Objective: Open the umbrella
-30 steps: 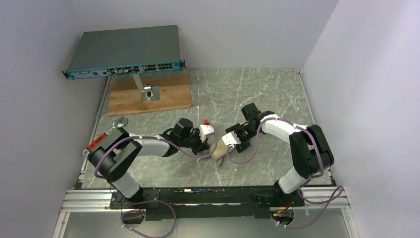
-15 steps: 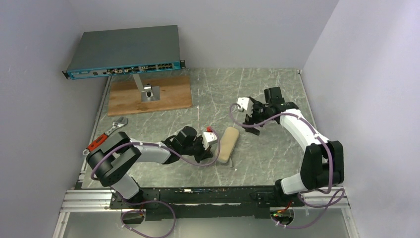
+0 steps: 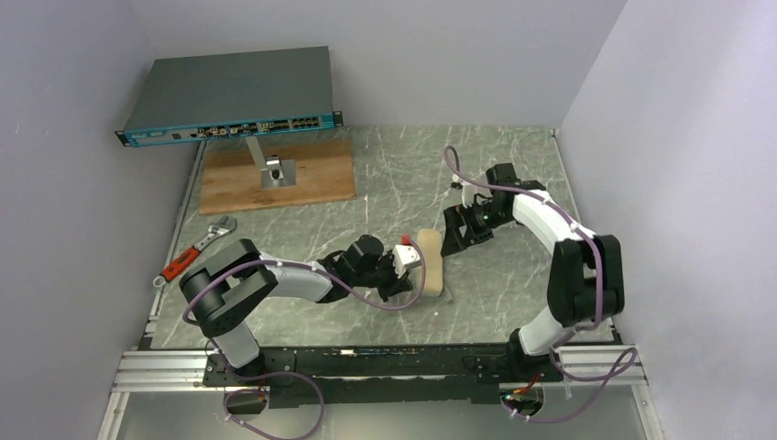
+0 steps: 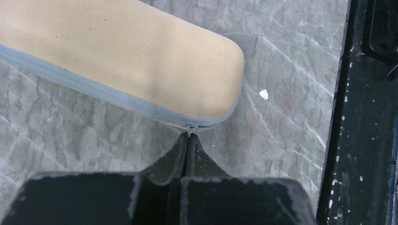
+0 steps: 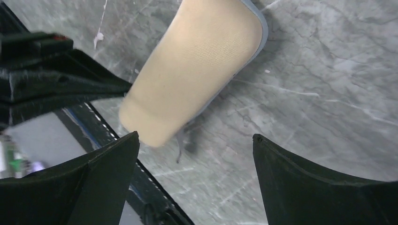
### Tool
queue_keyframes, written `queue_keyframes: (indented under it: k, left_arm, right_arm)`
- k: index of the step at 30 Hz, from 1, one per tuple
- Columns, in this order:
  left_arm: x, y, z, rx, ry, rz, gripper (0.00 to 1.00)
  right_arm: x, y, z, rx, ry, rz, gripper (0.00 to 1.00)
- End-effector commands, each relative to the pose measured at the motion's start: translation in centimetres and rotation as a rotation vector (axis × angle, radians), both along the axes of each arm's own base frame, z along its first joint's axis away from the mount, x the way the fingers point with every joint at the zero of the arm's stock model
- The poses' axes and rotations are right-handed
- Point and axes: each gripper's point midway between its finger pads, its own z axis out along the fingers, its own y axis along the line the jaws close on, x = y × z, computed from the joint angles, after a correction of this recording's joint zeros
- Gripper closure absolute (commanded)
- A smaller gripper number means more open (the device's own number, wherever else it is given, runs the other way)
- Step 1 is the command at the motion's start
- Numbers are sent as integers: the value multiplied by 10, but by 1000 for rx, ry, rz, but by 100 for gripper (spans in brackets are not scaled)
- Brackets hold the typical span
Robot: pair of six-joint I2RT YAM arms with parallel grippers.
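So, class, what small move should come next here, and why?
Probably lower the open right gripper onto the umbrella to pin it: the left gripper looks shut on the zip pull at its zipped case's end, so pulling now would likely drag the unheld bundle along.

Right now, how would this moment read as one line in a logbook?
umbrella: bundled, zipped, on table | left fingers: shut, tips at zip pull | right fingers: open, beside umbrella

umbrella [image 4: 117,51] end off-frame (top left)
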Motion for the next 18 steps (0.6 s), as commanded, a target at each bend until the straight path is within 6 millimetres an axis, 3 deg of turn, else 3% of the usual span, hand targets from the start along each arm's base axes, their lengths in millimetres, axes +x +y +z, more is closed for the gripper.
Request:
queue_keyframes:
  k: [1, 5, 6, 7, 8, 13, 18]
  left_arm:
    - [11, -22, 23, -69, -60, 20, 100]
    - [14, -24, 23, -63, -66, 32, 100]
    - [15, -23, 21, -55, -66, 41, 100]
    - [17, -21, 19, -46, -65, 51, 100]
    - [18, -20, 19, -41, -67, 59, 100]
    - [28, -13, 14, -10, -68, 133, 100]
    - [32, -13, 13, -16, -57, 133, 100]
  right_arm:
    - [13, 23, 7, 130, 125, -89, 10]
    - [17, 33, 0, 164, 131, -83, 17]
    - [15, 33, 58, 208, -71, -62, 20]
    - [16, 37, 4, 176, 114, -68, 23]
    - [15, 38, -5, 174, 140, -63, 27]
    - [5, 45, -20, 168, 160, -15, 45]
    - [-5, 49, -40, 142, 241, 2, 50]
